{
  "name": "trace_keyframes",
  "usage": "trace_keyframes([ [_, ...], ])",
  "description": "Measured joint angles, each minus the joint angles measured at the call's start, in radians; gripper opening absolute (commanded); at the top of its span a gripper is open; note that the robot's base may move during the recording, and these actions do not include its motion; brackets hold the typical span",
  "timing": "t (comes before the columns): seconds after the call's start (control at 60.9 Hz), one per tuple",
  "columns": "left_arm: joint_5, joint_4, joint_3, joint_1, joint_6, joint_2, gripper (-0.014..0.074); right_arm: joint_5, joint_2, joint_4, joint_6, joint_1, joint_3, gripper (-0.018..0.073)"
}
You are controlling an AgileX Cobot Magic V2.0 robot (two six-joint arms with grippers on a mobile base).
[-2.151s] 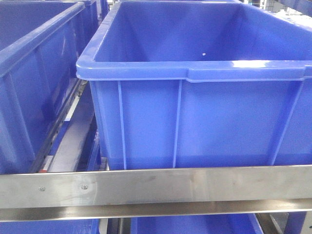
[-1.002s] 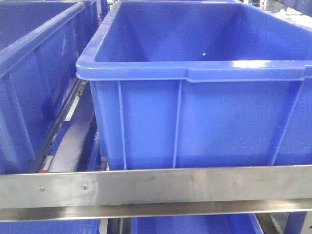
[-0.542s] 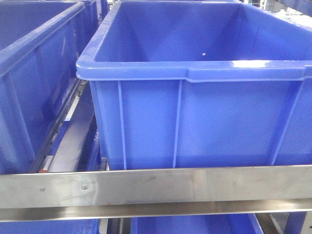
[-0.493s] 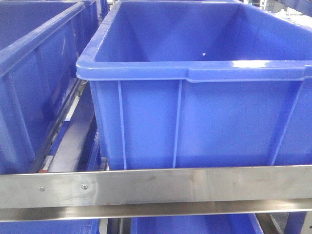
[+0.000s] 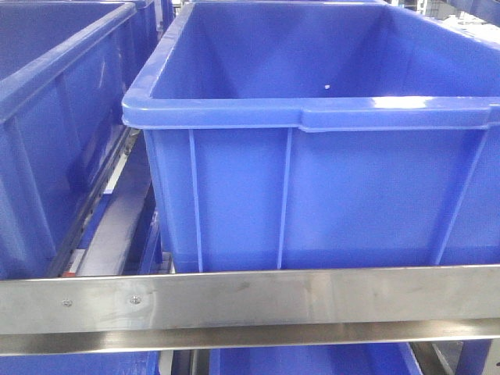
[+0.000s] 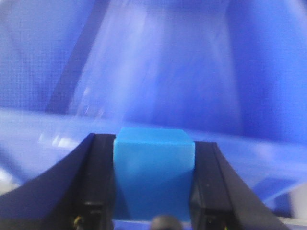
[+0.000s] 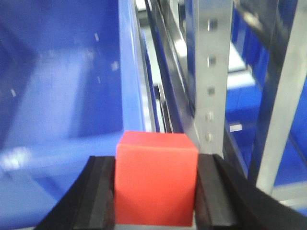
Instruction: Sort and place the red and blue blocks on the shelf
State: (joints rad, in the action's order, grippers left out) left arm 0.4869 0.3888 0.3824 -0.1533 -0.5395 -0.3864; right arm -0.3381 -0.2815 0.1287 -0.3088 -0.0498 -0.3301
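My left gripper [image 6: 154,178] is shut on the bright blue block [image 6: 153,172], its black fingers [image 6: 98,182] pressed on both sides, just in front of the rim of a large blue bin [image 6: 163,62]. My right gripper [image 7: 156,184] is shut on the red block [image 7: 156,178], held beside a blue bin [image 7: 62,76] and the shelf upright [image 7: 211,72]. In the front view neither gripper nor block shows; only the shelf's steel front rail [image 5: 250,301] with its bins.
In the front view a large blue bin [image 5: 328,156] fills the middle of the shelf tier, another blue bin [image 5: 47,117] stands at the left, with a roller track gap [image 5: 109,226] between them. More blue bins show on the tier below [image 5: 312,359].
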Motion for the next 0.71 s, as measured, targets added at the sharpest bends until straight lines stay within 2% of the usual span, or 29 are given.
trace_keyframes([
  [0.148,-0.007,0.000,0.000,0.000,0.000,0.000,0.0122,0.004,-0.050,0.002,0.050,0.000,-0.052,0.0052],
  [0.345,-0.022,0.000,0.000,0.000,0.000,0.000,0.0122,0.028,-0.151,0.004,0.064,-0.010,-0.107,0.0052],
  [0.706,-0.039,0.002,0.060,0.000,0.000,-0.029,0.0122,0.131,-0.384,0.006,0.067,-0.176,-0.193,0.0052],
])
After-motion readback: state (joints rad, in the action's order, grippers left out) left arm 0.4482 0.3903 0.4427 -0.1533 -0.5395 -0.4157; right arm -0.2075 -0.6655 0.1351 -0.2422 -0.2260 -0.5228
